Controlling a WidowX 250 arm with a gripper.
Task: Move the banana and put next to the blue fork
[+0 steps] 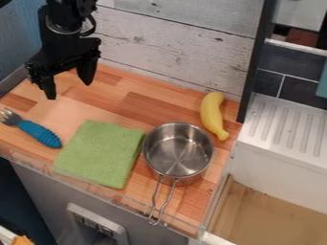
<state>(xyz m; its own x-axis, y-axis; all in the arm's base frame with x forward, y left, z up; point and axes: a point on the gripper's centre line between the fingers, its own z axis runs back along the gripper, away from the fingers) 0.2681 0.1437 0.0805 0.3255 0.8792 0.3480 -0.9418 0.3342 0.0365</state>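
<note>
1 open-topped pot — between cloth and banana

Cloth between fork (left) and pot

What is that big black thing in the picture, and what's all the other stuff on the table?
The black thing is a robot arm. It comes in at the top left, and at its end is a gripper, a hand with two fingers. They are spread apart, and it holds nothing.

There is one picture, taken by a camera looking down at a slant.

On the wooden counter, from left to right, lie a fork with a blue handle, a folded green cloth, a shiny metal pot with a wire handle, and a yellow banana near the wall. The robot's job is to put the banana next to the fork.
</note>
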